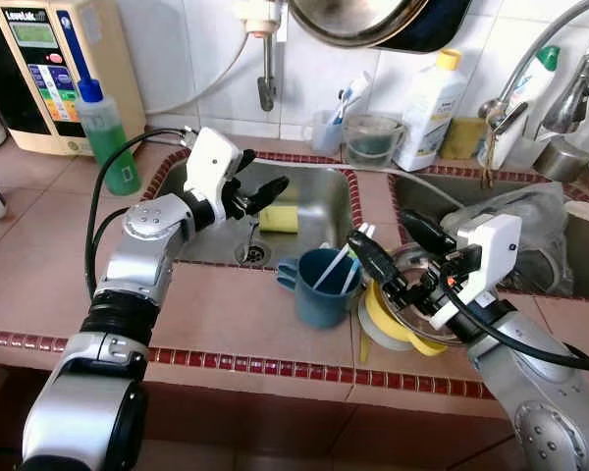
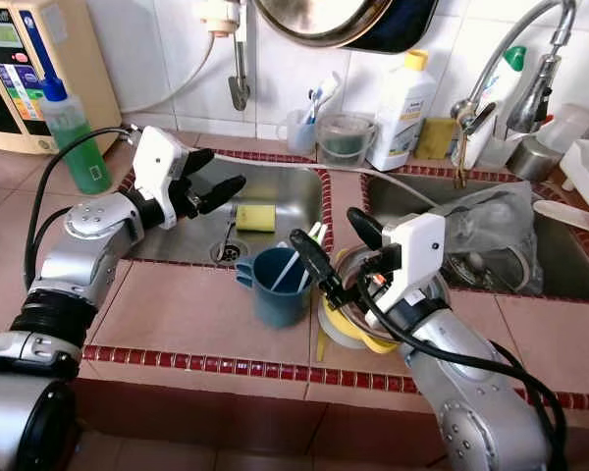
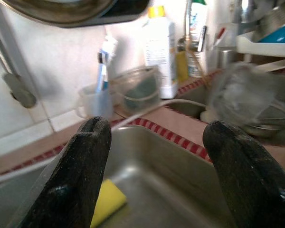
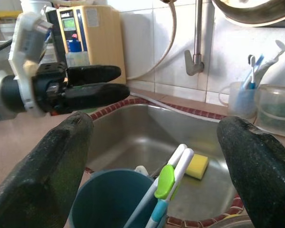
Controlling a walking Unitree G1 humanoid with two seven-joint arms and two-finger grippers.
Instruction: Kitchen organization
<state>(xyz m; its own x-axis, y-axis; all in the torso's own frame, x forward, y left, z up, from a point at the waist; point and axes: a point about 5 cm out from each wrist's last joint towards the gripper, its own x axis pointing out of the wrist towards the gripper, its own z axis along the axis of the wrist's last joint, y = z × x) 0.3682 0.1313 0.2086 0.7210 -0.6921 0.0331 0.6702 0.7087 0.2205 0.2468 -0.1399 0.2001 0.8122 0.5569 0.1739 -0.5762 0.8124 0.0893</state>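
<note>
the hanging pan is cut off by the top edge, so only its lower rim shows. the water machine runs off the left edge, and its panel text is too small to read. the white bottle has a label too small to make out. the stacked bowls are partly hidden behind the right gripper. in the left wrist view, the clear plastic bag and the far counter clutter are blurred. the toothbrushes vanish into the blue cup.
</note>
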